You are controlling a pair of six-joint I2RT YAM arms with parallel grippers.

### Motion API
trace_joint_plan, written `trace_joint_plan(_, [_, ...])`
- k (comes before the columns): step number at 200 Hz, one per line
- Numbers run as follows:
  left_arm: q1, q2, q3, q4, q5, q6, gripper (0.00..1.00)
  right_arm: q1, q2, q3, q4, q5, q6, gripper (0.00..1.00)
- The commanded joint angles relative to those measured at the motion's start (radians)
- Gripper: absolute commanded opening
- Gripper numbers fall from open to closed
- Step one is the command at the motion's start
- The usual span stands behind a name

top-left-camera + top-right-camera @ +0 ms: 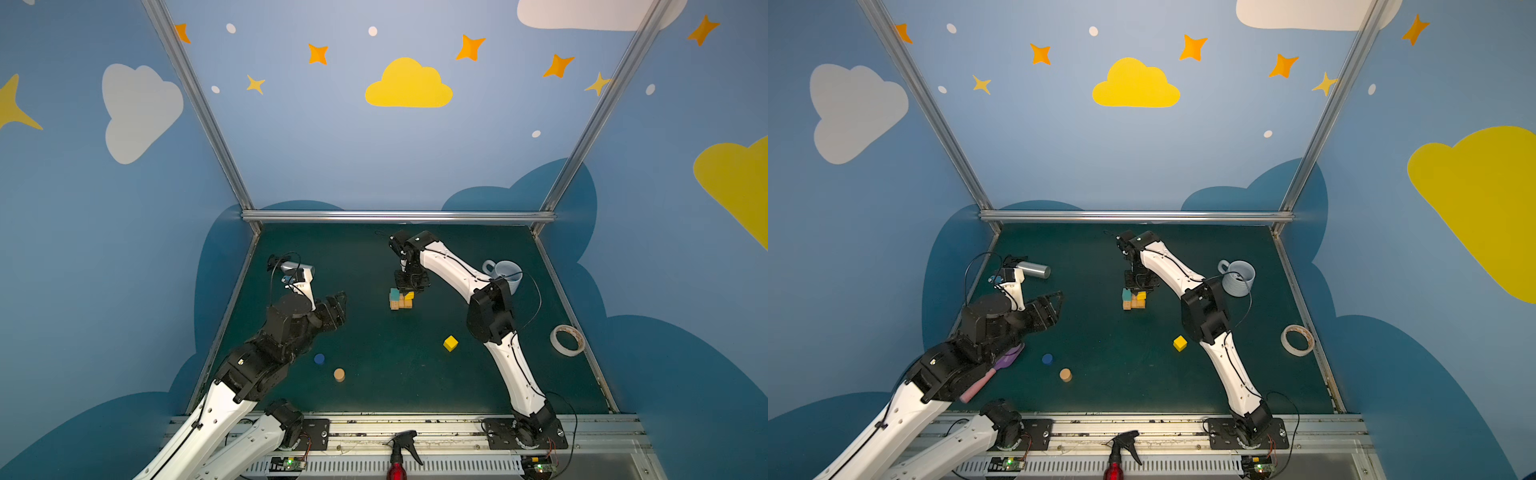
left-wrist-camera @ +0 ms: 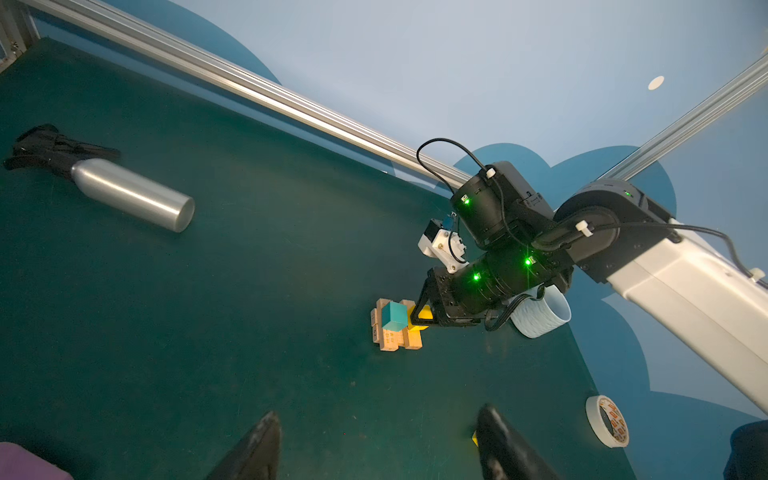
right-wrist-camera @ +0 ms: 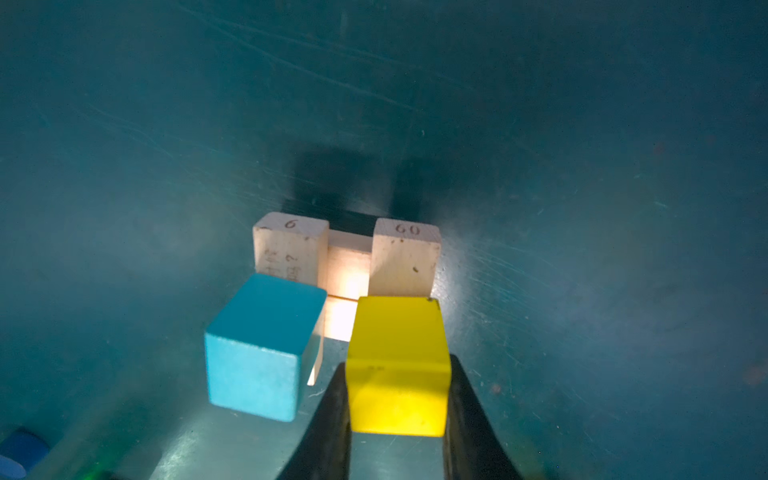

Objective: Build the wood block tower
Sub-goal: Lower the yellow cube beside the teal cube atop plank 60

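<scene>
The tower (image 1: 400,302) (image 1: 1133,303) (image 2: 392,338) stands mid-table: tan planks (image 3: 405,259) in crossed layers, with a teal cube (image 3: 259,345) on top. My right gripper (image 1: 410,286) (image 3: 397,361) reaches down from behind, shut on a yellow cube (image 3: 397,365) (image 2: 417,324) beside the teal one, over a top plank; I cannot tell whether it rests there. A second yellow cube (image 1: 450,343) (image 1: 1180,343), a blue cylinder (image 1: 319,358) (image 1: 1047,359) and a tan cylinder (image 1: 339,374) (image 1: 1065,375) lie loose nearer the front. My left gripper (image 1: 338,308) (image 2: 379,411) hovers open and empty, left of the tower.
A pale mug (image 1: 505,274) (image 2: 540,320) stands behind the right arm. A tape roll (image 1: 567,340) (image 2: 606,419) lies at the right edge. A silver bottle (image 1: 1036,269) (image 2: 133,195) lies at the back left. A purple and pink brush (image 1: 992,374) lies under the left arm.
</scene>
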Motion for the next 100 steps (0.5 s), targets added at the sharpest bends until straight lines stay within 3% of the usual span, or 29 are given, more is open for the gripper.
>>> trace_joint_plan(1, [0.005, -0.006, -0.012, 0.004, 0.0, 0.014, 0.74, 0.008, 0.021, 0.031, -0.025, 0.001, 0.01, 0.15])
trace_joint_plan(63, [0.006, -0.014, -0.015, 0.001, 0.0, 0.015, 0.74, 0.011, 0.021, 0.033, -0.025, 0.002, 0.014, 0.17])
trace_joint_plan(100, [0.009, -0.02, -0.018, 0.0, -0.002, 0.015, 0.74, 0.011, 0.024, 0.033, -0.027, 0.004, 0.017, 0.26])
